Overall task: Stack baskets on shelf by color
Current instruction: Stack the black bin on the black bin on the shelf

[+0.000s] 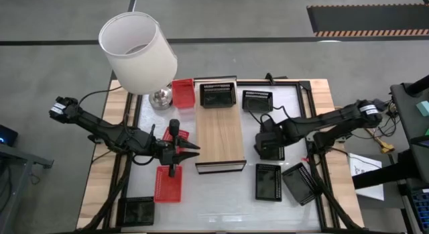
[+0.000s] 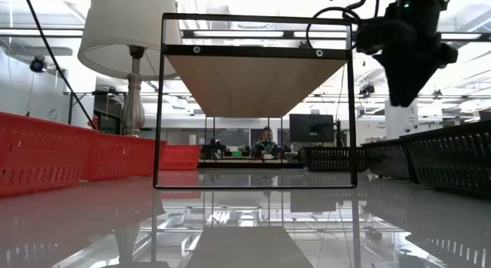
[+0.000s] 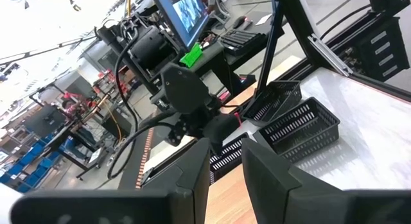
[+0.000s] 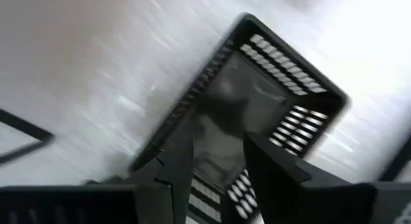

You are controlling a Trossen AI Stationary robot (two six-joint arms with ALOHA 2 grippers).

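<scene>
Right gripper point(image 1: 269, 148) is positioned right of the shelf point(image 1: 219, 137), directly over a black basket point(image 4: 241, 121). In the right wrist view that basket is seen just beyond the two fingers point(image 4: 273, 166), which are spread with a gap between them; nothing is pinched. Contact with the basket rim cannot be told. The basket is seen empty and lies skewed to the finger line.

Left gripper point(image 1: 182, 152) is held at the shelf's left edge, above a red basket point(image 1: 168, 184) lying near-left of the shelf. Its fingers point(image 3: 266, 176) are parted, with the light wood board and part of a black basket seen between them; nothing is gripped.

Shelf: long axis runs near-to-far at table centre. One black basket on the shelf point(image 1: 218, 95) sits at the far end, empty, long axis across the board.

Other baskets, all empty as far as is visible:
- red basket by the lamp point(image 1: 182, 93), far-left of the shelf, beside the lamp point(image 1: 139, 53)
- black basket at far right point(image 1: 257, 100), just off the shelf's far-right corner
- two black baskets point(image 1: 268, 182) near-right of the shelf, side by side, the right one tilted
- black basket at near-left corner point(image 1: 139, 210) of the table point(image 1: 221, 207)
</scene>
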